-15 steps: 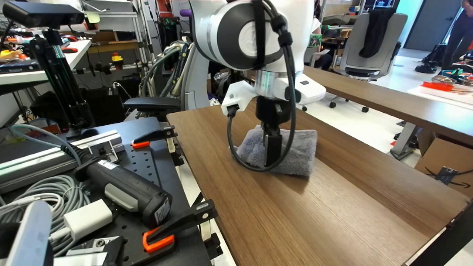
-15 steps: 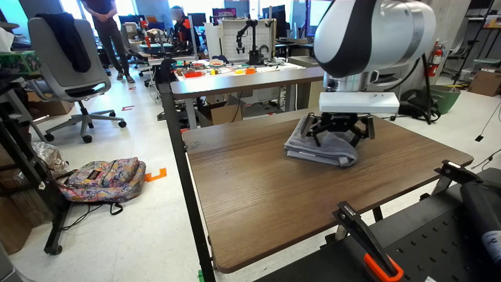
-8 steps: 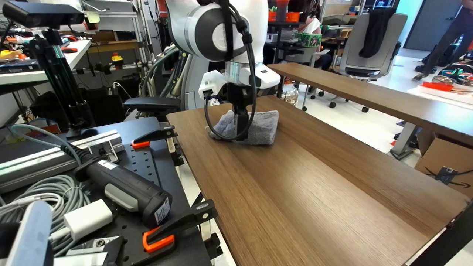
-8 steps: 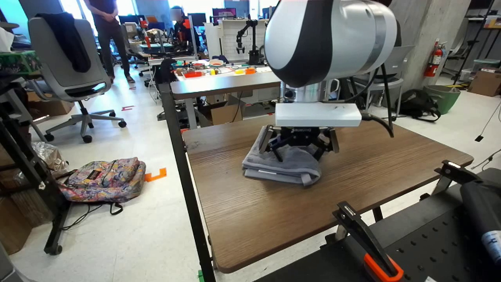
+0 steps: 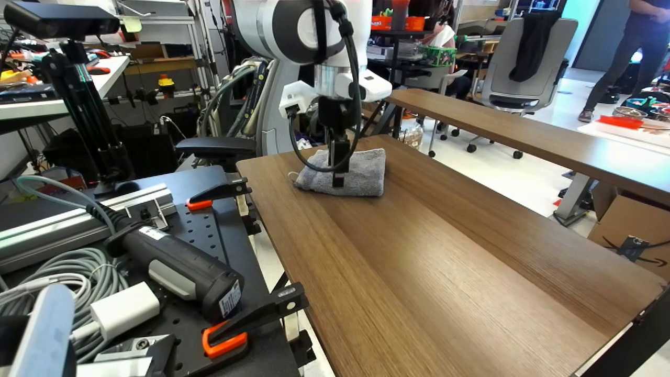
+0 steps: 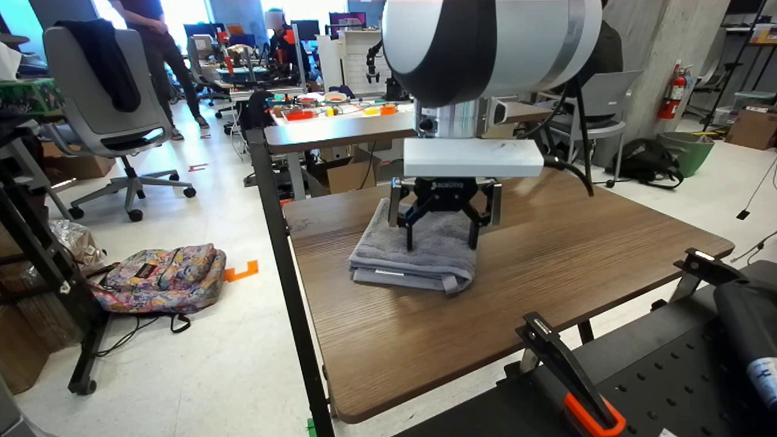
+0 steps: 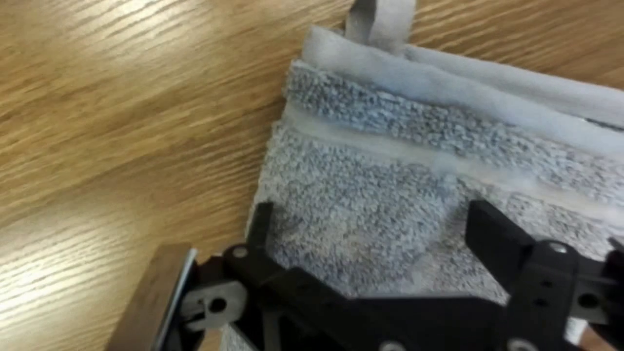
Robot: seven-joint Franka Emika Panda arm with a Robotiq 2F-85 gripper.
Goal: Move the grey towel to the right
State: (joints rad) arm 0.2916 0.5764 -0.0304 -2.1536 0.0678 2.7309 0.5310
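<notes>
- In an exterior view, a long brown wood-grain table [image 5: 445, 272] catches soft pale light; near its far end lies the grey, folded terry-cloth towel [image 5: 366, 175].
- The black two-fingered gripper [image 6: 441, 240] points down over the towel, its fingers spread apart with cloth showing between them; whether they touch it, one cannot tell.
- A pale fabric loop [image 7: 395, 19] stands out from one corner of the towel.
- Beside the table, a black perforated worktop [image 5: 230, 214] carries a coiled grey cable [image 5: 107, 272], a black handheld tool [image 5: 204, 275] with a grey panel, and two black-and-orange clamps [image 5: 261, 312].
- In both exterior views, a grey office chair [image 6: 118, 127] stands in the background, draped with a dark cloth [image 6: 100, 67].
- A multicoloured patterned backpack [image 6: 161, 279] lies on the pale floor [image 6: 224, 364].
- A red fire extinguisher [image 6: 672, 100] is beside a grey concrete pillar [image 6: 643, 42], near a green bin [image 6: 689, 155].
</notes>
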